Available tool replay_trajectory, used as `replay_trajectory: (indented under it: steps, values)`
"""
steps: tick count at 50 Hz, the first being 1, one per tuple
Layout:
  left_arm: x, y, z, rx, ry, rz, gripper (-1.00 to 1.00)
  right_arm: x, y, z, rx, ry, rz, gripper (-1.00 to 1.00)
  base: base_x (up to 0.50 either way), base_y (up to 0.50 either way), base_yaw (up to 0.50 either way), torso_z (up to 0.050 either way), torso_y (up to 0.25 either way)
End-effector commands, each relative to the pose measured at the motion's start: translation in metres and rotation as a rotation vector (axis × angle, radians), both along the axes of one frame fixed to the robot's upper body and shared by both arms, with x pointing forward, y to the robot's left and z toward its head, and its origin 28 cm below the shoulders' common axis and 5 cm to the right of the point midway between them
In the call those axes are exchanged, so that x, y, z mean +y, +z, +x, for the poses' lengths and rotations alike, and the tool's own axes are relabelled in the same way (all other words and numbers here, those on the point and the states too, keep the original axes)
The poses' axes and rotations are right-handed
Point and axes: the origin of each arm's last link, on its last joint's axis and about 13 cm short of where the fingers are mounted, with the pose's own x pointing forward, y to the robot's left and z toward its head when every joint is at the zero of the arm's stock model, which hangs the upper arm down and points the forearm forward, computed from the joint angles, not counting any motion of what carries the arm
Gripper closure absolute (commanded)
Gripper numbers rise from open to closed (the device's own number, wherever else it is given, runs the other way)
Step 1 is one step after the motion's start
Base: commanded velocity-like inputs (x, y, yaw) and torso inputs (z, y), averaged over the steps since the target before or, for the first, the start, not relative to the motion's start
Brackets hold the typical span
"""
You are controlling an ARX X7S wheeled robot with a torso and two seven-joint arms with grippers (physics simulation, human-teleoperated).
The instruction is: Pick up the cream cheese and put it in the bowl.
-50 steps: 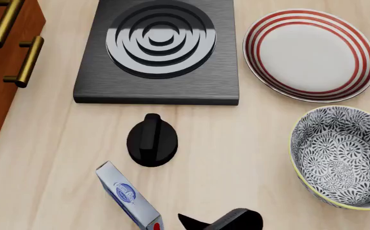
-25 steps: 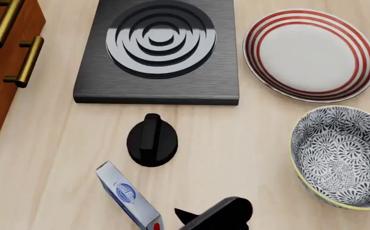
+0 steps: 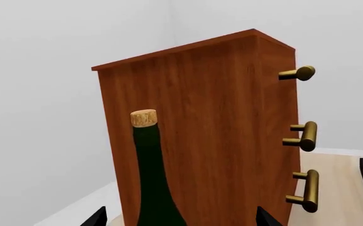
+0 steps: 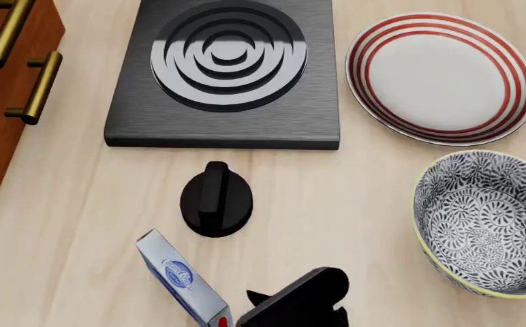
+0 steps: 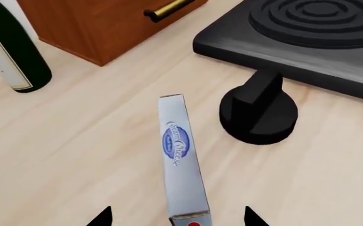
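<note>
While the cream cheese (image 5: 183, 160) lies near the worktop's (image 4: 336, 197) front edge, its long axis runs straight out from the right gripper (image 5: 177, 217), whose fingers stand apart astride its red-dotted end. Being nearer, this arm looks set to descend; the bowl (image 4: 488, 221) waits toward the right edge.

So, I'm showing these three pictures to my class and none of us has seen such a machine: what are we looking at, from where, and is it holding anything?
These are simulator renders from a two-armed wheeled robot. One camera sits on its head, looking down at a wooden table; the others ride near each arm's end effector.

On the table lie a black burner, a round knob, a red-ringed plate, a patterned bowl and the cream cheese, a thin silver box.

The right end effector hovers open over the box, holding nothing. The left end effector faces a wooden cabinet and a corked bottle, also open and empty.
</note>
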Motion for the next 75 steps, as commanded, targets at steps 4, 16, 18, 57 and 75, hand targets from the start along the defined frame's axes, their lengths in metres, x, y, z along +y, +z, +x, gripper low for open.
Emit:
replay_trajectory:
  steps: [4, 16, 18, 57, 75]
  values:
    - [0.0, 0.0, 0.0, -0.002, -0.005, -0.003, -1.0, 0.003, -0.003, 0.009, 0.02, 0.001, -0.011, -1.0, 0.0, 0.0, 0.0, 0.0, 0.0]
    - [0.0, 0.0, -0.001, -0.007, -0.009, -0.008, -1.0, 0.006, -0.005, 0.017, 0.037, -0.007, -0.025, -1.0, 0.0, 0.0, 0.0, 0.0, 0.0]
    - [0.0, 0.0, -0.001, -0.005, -0.01, -0.007, -1.0, 0.006, -0.005, 0.018, 0.04, -0.007, -0.027, -1.0, 0.0, 0.0, 0.0, 0.0, 0.0]
    - [0.0, 0.0, -0.001, -0.01, -0.017, -0.012, -1.0, 0.012, -0.007, 0.034, 0.092, 0.009, -0.046, -1.0, 0.0, 0.0, 0.0, 0.0, 0.0]
    - [0.0, -0.001, -0.001, -0.007, -0.018, -0.012, -1.0, 0.014, -0.015, 0.039, 0.119, 0.018, -0.048, -1.0, 0.0, 0.0, 0.0, 0.0, 0.0]
